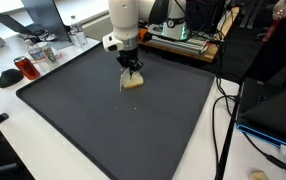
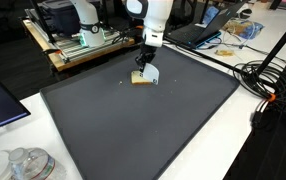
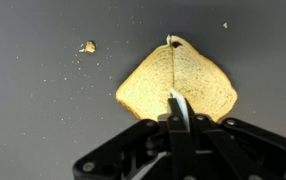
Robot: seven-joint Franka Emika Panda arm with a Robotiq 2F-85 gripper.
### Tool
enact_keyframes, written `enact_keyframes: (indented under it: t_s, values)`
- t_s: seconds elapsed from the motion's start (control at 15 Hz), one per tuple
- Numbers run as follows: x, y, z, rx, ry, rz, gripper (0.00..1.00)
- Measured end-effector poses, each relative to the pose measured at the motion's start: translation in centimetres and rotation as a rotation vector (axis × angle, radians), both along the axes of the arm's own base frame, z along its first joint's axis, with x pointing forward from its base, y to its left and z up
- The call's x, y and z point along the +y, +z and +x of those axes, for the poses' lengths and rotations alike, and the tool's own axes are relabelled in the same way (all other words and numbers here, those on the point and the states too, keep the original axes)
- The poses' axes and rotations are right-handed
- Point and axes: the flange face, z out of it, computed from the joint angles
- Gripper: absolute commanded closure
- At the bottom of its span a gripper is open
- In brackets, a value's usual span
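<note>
Wrist view: gripper [image 3: 173,122] clamped on thin pale utensil [image 3: 174,103], tip on bread slice [image 3: 148,88], centre-right of frame on dark mat [image 3: 33,120]; likely working across the slice; next move calls for a low, steady utensil and an unshifted slice.

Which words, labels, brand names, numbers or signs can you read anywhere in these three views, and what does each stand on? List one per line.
None can be read.
The bread slice, the dark mat and the hand show no print.
Any labels on the equipment behind the mat are too small and blurred to read.
</note>
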Motion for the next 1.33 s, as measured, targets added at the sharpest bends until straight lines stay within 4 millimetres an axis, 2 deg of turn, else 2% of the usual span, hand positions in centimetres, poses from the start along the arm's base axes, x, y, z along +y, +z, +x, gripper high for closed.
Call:
enact_keyframes:
  t_s: [0.87, 1.33]
  values:
    - [0.3, -0.6, -0.4, 0.044, 0.032, -0.004, 0.99]
    - [0.7, -1.3, 0.5, 0.087, 0.062, -0.007, 0.99]
